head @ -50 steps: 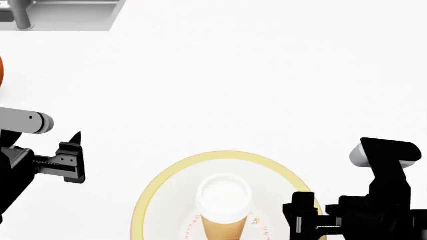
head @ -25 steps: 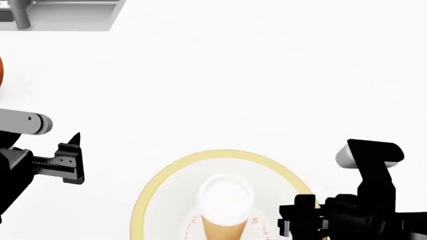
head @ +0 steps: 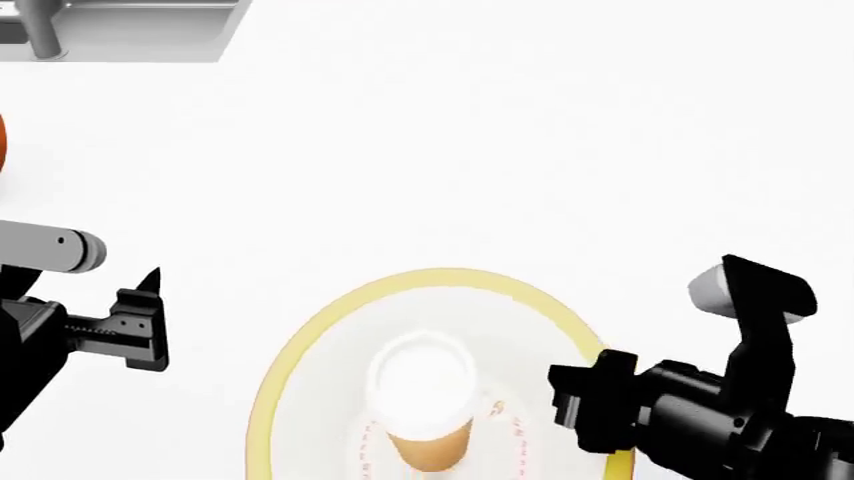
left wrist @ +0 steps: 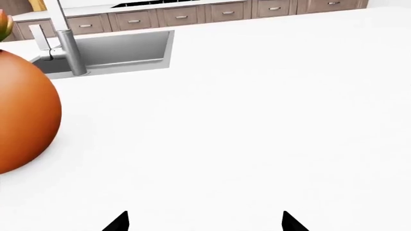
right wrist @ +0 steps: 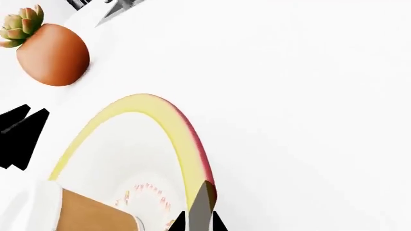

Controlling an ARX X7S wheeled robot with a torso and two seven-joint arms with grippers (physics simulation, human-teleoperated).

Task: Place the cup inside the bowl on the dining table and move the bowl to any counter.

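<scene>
Cup (head: 422, 400) upright inside bowl (head: 327, 320), near table's (head: 534, 150) near edge. My right gripper (head: 587, 400) pinches the bowl's rim; my left gripper (head: 144, 318) spread, holding nothing.

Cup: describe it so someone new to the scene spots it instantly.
On the white dining table, find the wide yellow-rimmed bowl at the head view's near edge. The cup stands upright inside it: small, tan-brown, with a white lid. Unlike the round orange plant pot, it is straight-sided, lidded, and sits in the bowl.
</scene>
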